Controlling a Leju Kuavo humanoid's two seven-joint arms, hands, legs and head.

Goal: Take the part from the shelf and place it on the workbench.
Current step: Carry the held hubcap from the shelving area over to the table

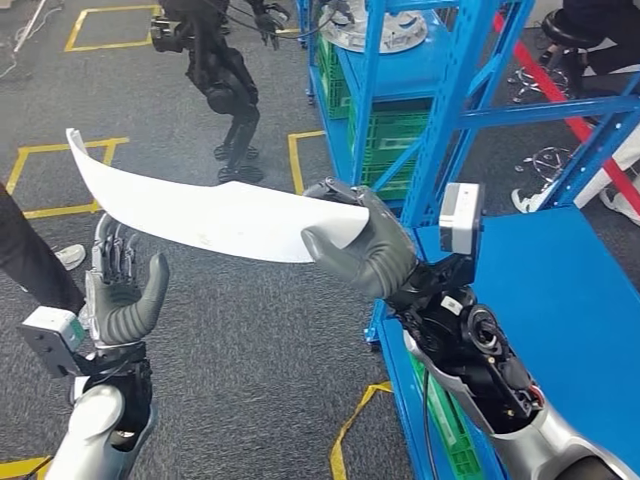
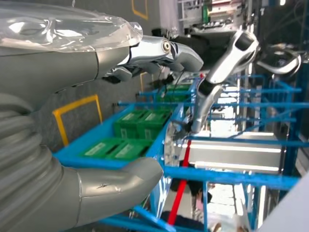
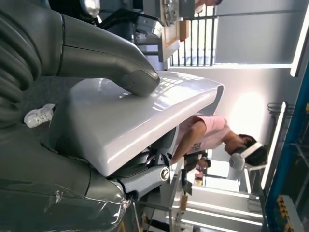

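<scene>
A long, curved white part [image 1: 219, 215] hangs in mid-air over the grey carpet, pinched at one end by the robot's right hand [image 1: 370, 250], whose thumb presses down on the top face while the fingers close underneath (the right wrist view shows the thumb flat on the glossy panel [image 3: 138, 116] and the darker fingers below it). Holding it by the near end leaves most of the part cantilevered out toward the robot's left, clear of the blue shelf [image 1: 453, 110] beside it, which suggests it has been drawn free of the racking and is on its way to the workbench. The left hand [image 1: 121, 295] waits below the part's far end, palm up and fingers spread, touching nothing; it looks placed to catch or steady the unsupported span. A blue surface [image 1: 573, 310] lies just beside the right arm, and whether that is the workbench cannot be told. Green crates [image 1: 389, 140] sit on the shelf's lower tier, and another dark robot [image 1: 223, 80] stands beyond.
</scene>
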